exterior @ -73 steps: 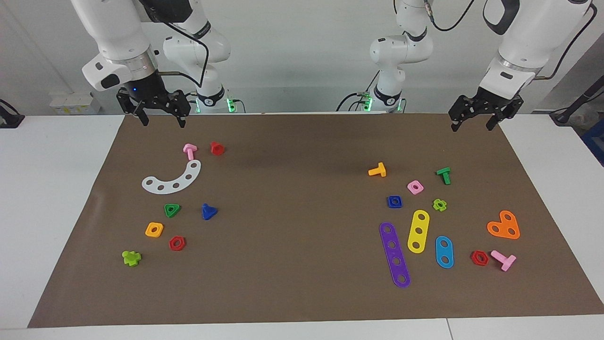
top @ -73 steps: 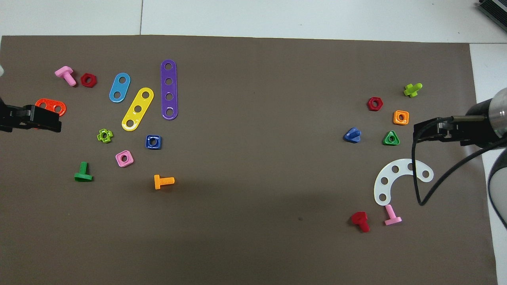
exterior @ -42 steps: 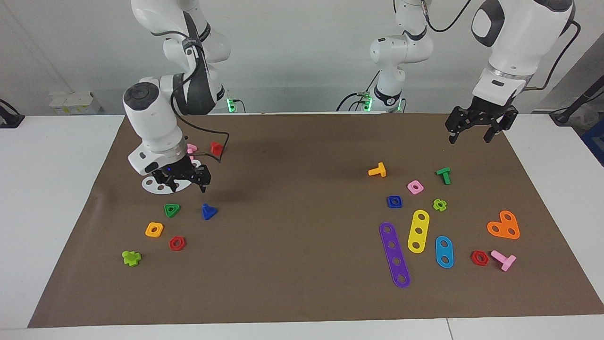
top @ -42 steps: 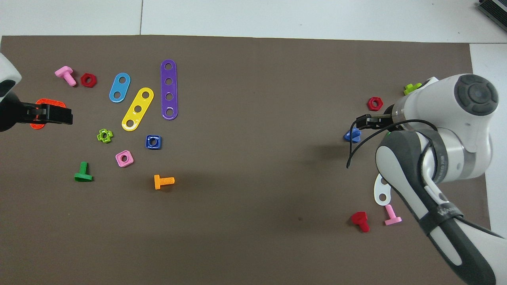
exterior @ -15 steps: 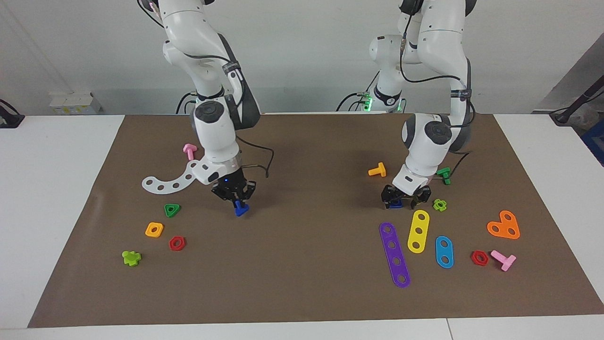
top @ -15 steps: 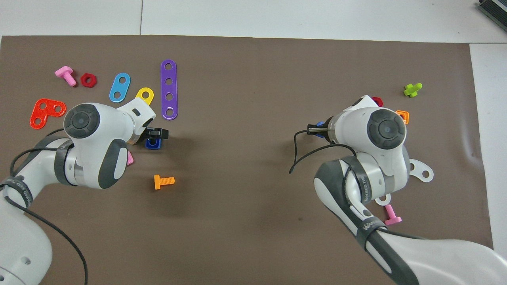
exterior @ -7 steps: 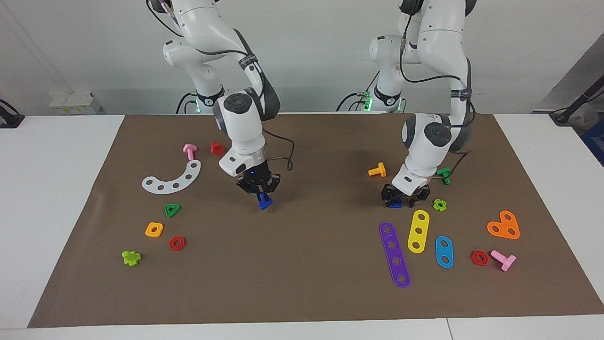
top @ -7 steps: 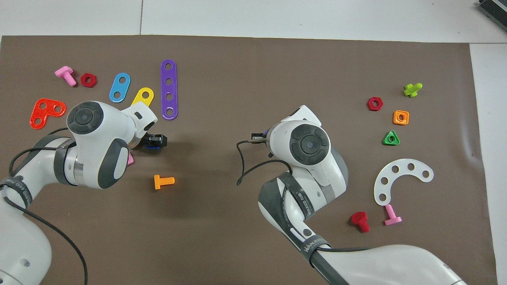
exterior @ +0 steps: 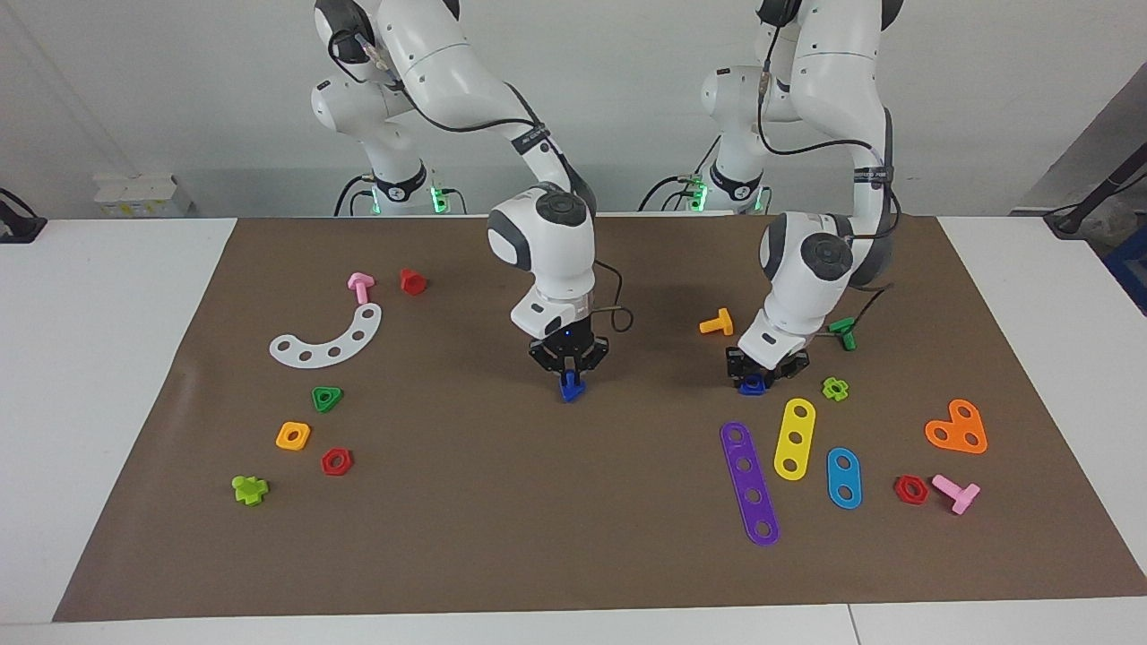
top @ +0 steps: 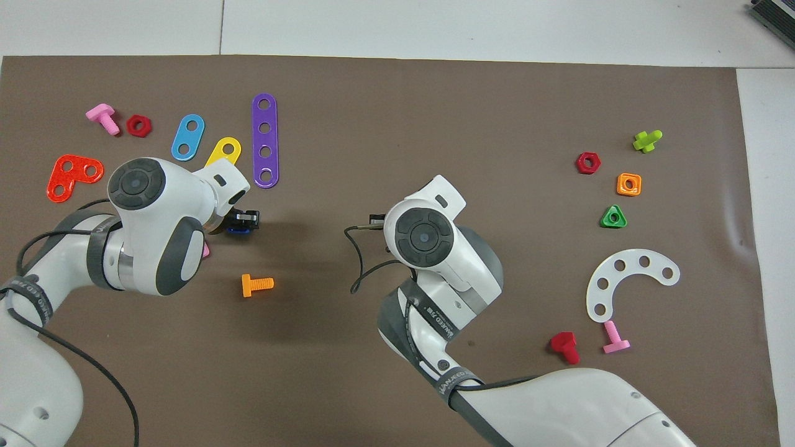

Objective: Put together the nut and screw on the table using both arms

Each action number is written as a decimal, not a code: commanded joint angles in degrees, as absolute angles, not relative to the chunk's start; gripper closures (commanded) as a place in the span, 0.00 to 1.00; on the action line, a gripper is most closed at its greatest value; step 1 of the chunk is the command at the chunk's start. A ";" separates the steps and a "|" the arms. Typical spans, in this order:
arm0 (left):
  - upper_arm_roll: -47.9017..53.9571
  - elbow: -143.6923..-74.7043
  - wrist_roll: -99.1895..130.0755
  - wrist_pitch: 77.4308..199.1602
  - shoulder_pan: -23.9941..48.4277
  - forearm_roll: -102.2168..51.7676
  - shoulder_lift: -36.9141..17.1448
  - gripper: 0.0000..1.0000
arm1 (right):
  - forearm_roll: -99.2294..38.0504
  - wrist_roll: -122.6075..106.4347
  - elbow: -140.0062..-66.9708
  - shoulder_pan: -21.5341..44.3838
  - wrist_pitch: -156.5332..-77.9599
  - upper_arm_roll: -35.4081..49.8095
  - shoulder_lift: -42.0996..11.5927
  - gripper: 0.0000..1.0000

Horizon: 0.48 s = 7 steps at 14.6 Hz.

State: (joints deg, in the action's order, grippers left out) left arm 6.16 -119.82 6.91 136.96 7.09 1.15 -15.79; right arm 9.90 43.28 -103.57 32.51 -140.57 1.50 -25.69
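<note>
My right gripper (exterior: 570, 374) is shut on the dark-blue screw (exterior: 570, 389) and holds it just above the middle of the brown mat (exterior: 573, 520). In the overhead view the right arm's wrist (top: 422, 236) hides that gripper and the screw. My left gripper (exterior: 758, 373) is down at the mat with its fingers closing on the dark-blue square nut (exterior: 751, 386), toward the left arm's end. In the overhead view the nut (top: 236, 230) peeks out under the left gripper (top: 243, 221).
An orange screw (exterior: 717, 322), a green screw (exterior: 842, 333), a light-green cross nut (exterior: 835, 388) and purple (exterior: 749, 484) and yellow (exterior: 795, 439) strips lie around the left gripper. A white curved strip (exterior: 327, 340) and a green triangular nut (exterior: 326, 398) lie toward the right arm's end.
My right gripper picked up the screw and has carried it toward the mat's middle. My left gripper came down over the nut and its fingers have drawn in on it.
</note>
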 commanded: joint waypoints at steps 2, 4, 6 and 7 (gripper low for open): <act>5.54 -119.10 7.03 135.27 7.65 1.67 -15.38 0.96 | 11.16 44.74 -102.39 31.73 -138.52 1.49 -24.88 0.00; 5.54 -116.82 7.12 133.96 7.65 1.67 -15.73 1.00 | 10.46 44.48 -102.48 30.42 -135.02 1.49 -21.46 0.00; 5.62 -111.21 7.56 129.23 8.43 1.58 -17.22 1.00 | 10.28 44.21 -103.01 28.31 -131.07 1.58 -16.99 0.00; 5.63 -108.75 7.82 127.02 9.39 1.50 -17.66 1.00 | 10.28 44.21 -103.01 27.52 -128.52 1.58 -14.87 0.00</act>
State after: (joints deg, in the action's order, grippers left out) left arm 6.23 -114.82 6.91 132.34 7.30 1.15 -15.94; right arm 9.90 43.35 -101.70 29.56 -132.92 0.94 -20.25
